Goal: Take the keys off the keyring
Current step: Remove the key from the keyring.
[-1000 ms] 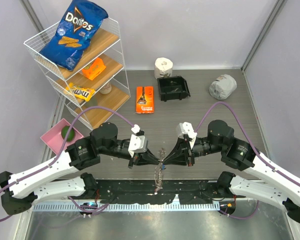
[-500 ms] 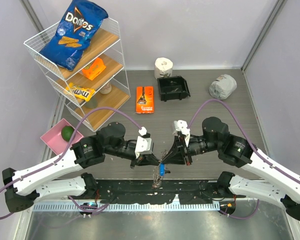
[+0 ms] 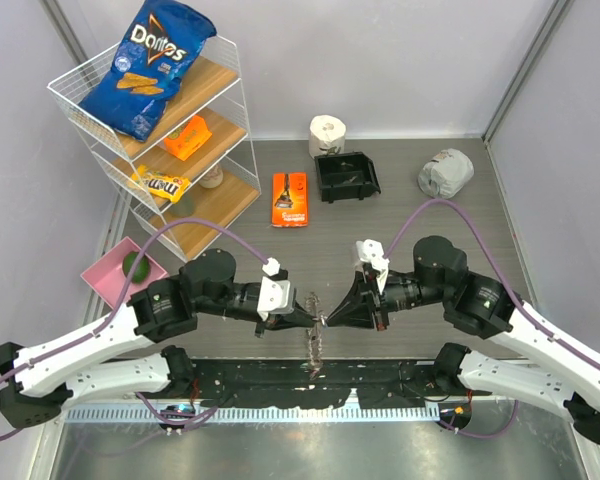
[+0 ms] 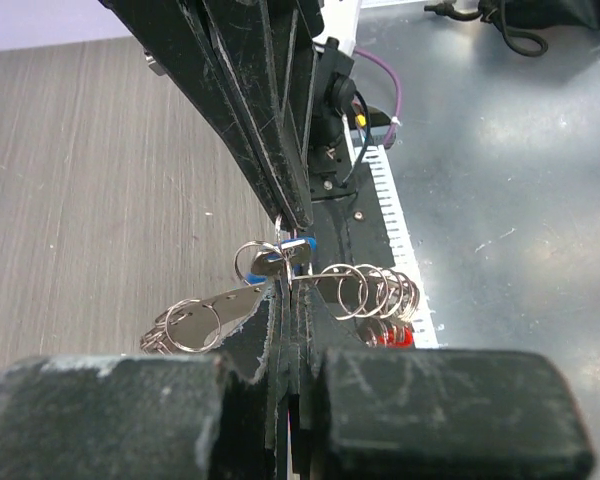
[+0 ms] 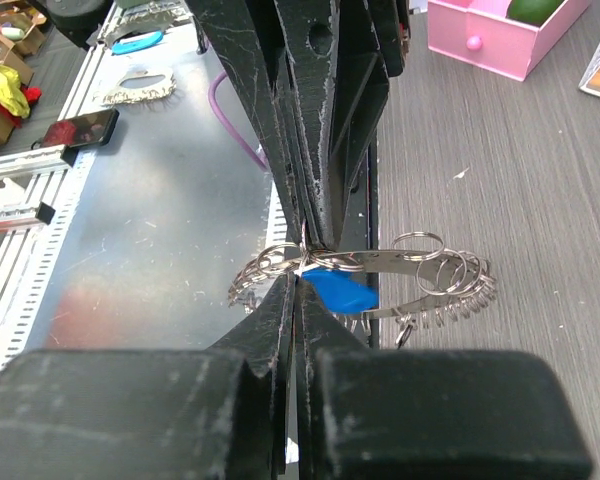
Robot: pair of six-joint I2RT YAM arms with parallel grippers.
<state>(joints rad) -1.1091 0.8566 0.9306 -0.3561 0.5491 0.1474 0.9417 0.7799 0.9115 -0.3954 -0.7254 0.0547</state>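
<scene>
Two labels read clearly: "Doritos" on the blue bag [image 3: 145, 65] atop the wire rack [image 3: 242, 110], and "m&m's" on the yellow packet [image 3: 160, 184] one shelf below. Left gripper [image 3: 308, 319] and right gripper [image 3: 332, 318] meet tip to tip over the near edge of the table [image 3: 430, 230]. Both are clamped on the keyring [image 3: 316, 345], which dangles beneath them, with a blue-headed key [image 5: 340, 290] just beside the pinch.

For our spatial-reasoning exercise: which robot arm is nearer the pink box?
Left. The left arm bends close beside the pink box, just right of it; the right arm lies much farther right.
</scene>
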